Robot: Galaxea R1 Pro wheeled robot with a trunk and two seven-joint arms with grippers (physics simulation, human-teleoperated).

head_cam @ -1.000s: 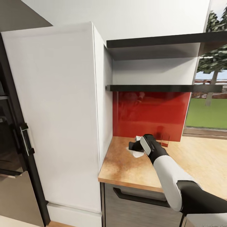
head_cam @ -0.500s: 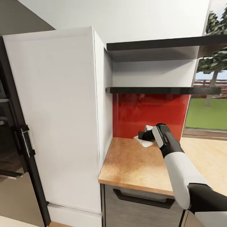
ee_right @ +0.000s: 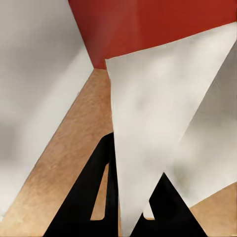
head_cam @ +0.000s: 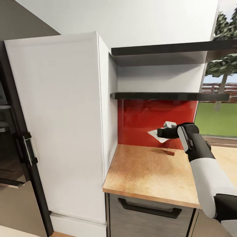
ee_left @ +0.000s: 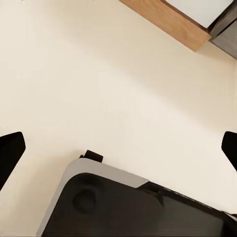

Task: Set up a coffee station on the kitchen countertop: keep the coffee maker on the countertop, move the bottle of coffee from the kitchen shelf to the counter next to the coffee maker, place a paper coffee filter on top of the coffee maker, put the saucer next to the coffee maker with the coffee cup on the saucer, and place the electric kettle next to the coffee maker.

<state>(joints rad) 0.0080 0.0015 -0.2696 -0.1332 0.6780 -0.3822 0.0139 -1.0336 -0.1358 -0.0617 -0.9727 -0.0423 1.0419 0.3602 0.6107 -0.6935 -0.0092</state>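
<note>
My right jaws [head_cam: 162, 132] are clenched on the paper coffee filter [head_cam: 158, 135], pinching its folded edge so the thin white cone hangs flat and clear of the tabletop [head_cam: 148, 171], above its back edge and in front of the red backsplash [head_cam: 144, 118]. I hold it below the lower kitchen shelf [head_cam: 164, 96], so I judge it is ready to carry to the coffee maker. My left jaws [ee_left: 118, 148] hang released over the pale floor [ee_left: 98, 74], idle.
</note>
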